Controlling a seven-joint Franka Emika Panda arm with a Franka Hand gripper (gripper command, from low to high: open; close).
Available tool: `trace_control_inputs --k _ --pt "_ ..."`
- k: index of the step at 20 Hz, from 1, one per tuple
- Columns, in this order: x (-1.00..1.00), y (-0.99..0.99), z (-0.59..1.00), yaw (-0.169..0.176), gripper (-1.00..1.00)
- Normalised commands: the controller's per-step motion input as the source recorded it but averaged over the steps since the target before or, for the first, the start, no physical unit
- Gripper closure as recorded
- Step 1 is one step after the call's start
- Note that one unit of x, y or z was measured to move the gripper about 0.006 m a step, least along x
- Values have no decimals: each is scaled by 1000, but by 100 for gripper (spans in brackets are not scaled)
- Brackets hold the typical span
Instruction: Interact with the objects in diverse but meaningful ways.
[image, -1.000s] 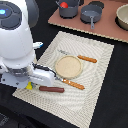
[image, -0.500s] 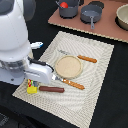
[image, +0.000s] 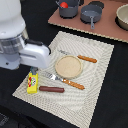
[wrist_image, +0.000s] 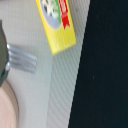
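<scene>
A yellow block (image: 33, 82) lies flat on the beige placemat (image: 95, 75), with a brown sausage stick (image: 52, 89) beside it. My gripper (image: 34, 71) hangs just above the block's far end; its fingers are mostly hidden behind the white arm. The wrist view shows the yellow block (wrist_image: 57, 22) lying free on the mat, with no finger around it. A red tomato (image: 64, 5) sits in the dark grey pot (image: 69, 10) on the brown board at the back. The fish is out of view.
A tan plate (image: 68, 66) is at the mat's middle, with an orange-handled fork (image: 65, 81) and knife (image: 82, 58) on either side of it. The fork tines (wrist_image: 22, 57) also show in the wrist view. A dark pan (image: 91, 15) and a bowl (image: 122, 16) stand on the board.
The arm has risen with barely any sideways movement, and the gripper now hangs over the yellow block. The block has been set down on the mat; the sausage and cutlery have not moved.
</scene>
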Motion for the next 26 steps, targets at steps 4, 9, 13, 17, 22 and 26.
trace_control_inputs --k 4,9,13,17,22,26 --pt "-470 686 5 83 -100" --pt "-491 593 -12 128 -100" --pt "-521 513 -101 158 -100" --pt "-521 478 -156 171 -100" --pt "-531 471 -216 171 -100" --pt "-581 477 -273 157 -100"
